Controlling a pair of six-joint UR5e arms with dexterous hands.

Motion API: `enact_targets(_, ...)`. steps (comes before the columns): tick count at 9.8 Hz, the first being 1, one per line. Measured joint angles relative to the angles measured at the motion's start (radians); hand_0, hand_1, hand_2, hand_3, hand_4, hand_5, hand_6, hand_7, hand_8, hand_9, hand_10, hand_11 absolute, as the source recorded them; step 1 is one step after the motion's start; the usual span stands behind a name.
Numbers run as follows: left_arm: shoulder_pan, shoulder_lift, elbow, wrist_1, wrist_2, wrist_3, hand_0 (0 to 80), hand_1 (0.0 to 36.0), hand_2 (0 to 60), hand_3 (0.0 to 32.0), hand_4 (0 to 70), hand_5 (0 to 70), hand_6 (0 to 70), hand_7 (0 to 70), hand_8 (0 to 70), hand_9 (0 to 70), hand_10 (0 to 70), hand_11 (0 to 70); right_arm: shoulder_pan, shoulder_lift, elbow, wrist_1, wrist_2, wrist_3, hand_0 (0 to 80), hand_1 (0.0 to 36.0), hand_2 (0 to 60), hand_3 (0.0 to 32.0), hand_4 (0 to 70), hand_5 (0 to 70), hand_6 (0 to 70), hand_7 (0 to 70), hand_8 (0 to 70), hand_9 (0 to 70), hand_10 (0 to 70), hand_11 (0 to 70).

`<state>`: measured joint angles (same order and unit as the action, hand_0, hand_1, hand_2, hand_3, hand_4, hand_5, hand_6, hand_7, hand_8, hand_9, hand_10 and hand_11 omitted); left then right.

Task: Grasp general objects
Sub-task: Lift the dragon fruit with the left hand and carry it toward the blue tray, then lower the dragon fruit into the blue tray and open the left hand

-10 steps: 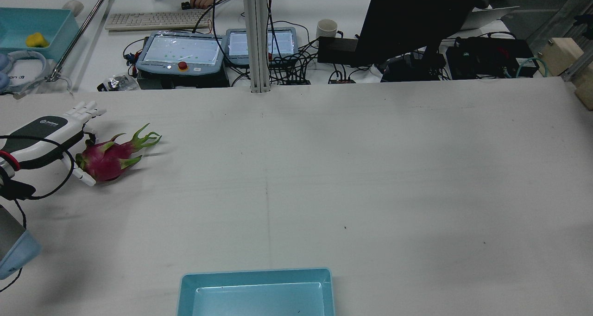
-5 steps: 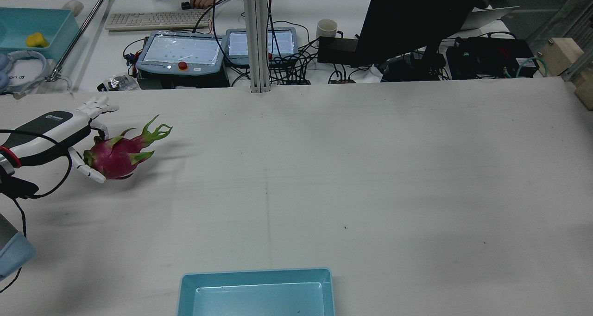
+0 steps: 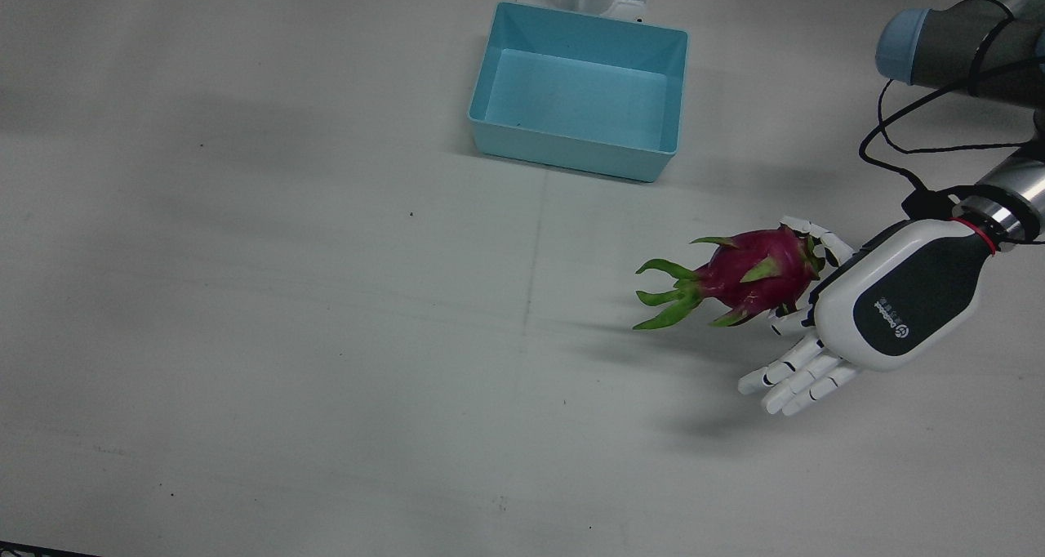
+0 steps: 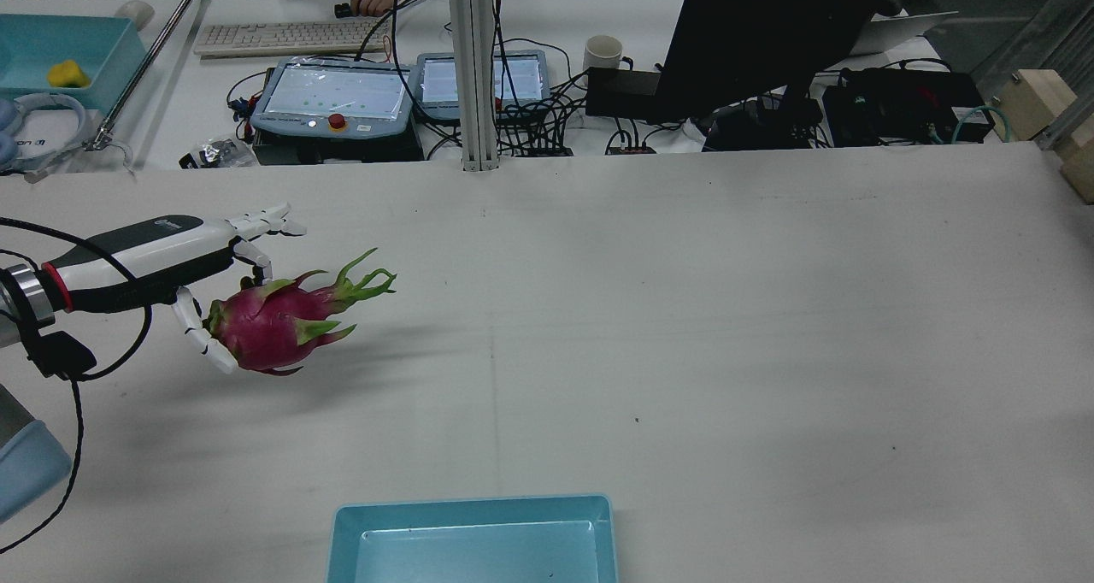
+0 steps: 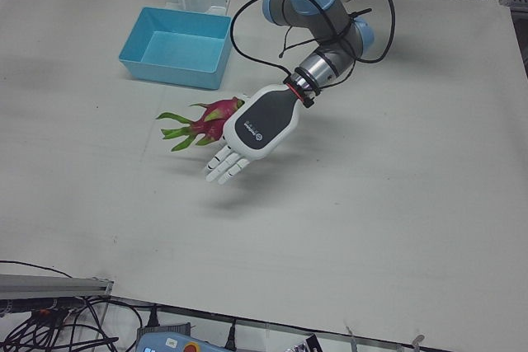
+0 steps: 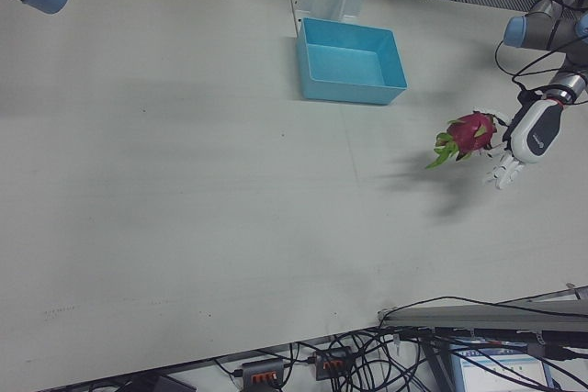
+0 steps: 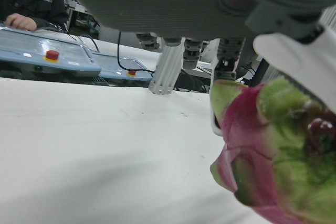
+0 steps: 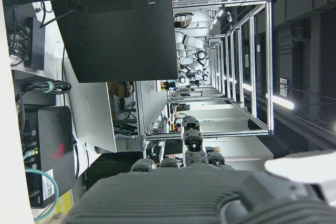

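Left hand view, nearest the work: the dragon fruit (image 7: 273,153) fills the lower right, its pink skin waxy and set with green, leathery scales, held at the fingertips, clear of the palm. Only a fingertip or two reach its rounded end; the other fingers (image 3: 796,373) stand straight and clear of it.

Front view: the left hand (image 3: 873,304) holds the fruit by its blunt end only, pinched between the thumb side and one curled finger. The long body and green leafy tips project well past the hand, unsupported. The shadow lying apart from the fruit on the table (image 3: 326,336) indicates it is lifted clear.

Risk, as judged: the hold is shallow and off-centre on a smooth, ovoid, tapering body. The overhanging weight could pivot the fruit downward, or let it slip out during any quick swing or wrist turn. The soft scales may fold and give rather than offer firm purchase. A drop would land on the hard white table, where the rounded fruit would probably roll.

Rear view: the blue bin (image 4: 474,536) is a rigid, shallow, smooth-walled plastic rectangle, empty, well apart from the fruit. If it is the destination, the carry is long.

Right hand (image 8: 210,192): seen only in its own view, nothing visibly held; I cannot tell how its fingers are set.
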<state>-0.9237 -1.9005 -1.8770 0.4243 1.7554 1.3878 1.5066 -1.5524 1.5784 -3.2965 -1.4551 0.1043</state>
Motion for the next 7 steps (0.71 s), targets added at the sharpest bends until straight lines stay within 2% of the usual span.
enact_targets(3,0.058,-0.061,-0.077,0.067,0.166,-0.112,54.0,36.0,60.0,0.0,59.9,50.5,7.5,27.7,0.5,4.1,3.6,7.3,0.000,0.000,0.000,0.000,-0.001,0.000,0.0,0.0,0.0,0.0,0.0,0.0,0.0,0.0,0.0,0.0,0.0,0.0)
enact_targets(5,0.176,-0.121,-0.125,0.161,0.189,-0.128,55.3,36.0,60.0,0.0,64.0,51.4,8.6,29.4,0.7,4.4,3.2,6.6,0.000,0.000,0.000,0.000,-0.001,0.000,0.0,0.0,0.0,0.0,0.0,0.0,0.0,0.0,0.0,0.0,0.0,0.0)
enact_targets(6,0.250,-0.146,-0.137,0.190,0.174,-0.130,55.8,35.8,60.0,0.0,64.5,51.4,8.3,28.5,0.6,4.3,2.4,5.4,0.000,0.000,-0.001,0.000,0.000,0.000,0.0,0.0,0.0,0.0,0.0,0.0,0.0,0.0,0.0,0.0,0.0,0.0)
enact_targets(7,0.313,-0.162,-0.141,0.206,0.151,-0.132,55.2,24.9,36.6,0.0,60.8,48.9,7.3,27.1,0.4,4.0,0.0,0.2,0.000,0.000,-0.001,0.000,0.000,0.000,0.0,0.0,0.0,0.0,0.0,0.0,0.0,0.0,0.0,0.0,0.0,0.0)
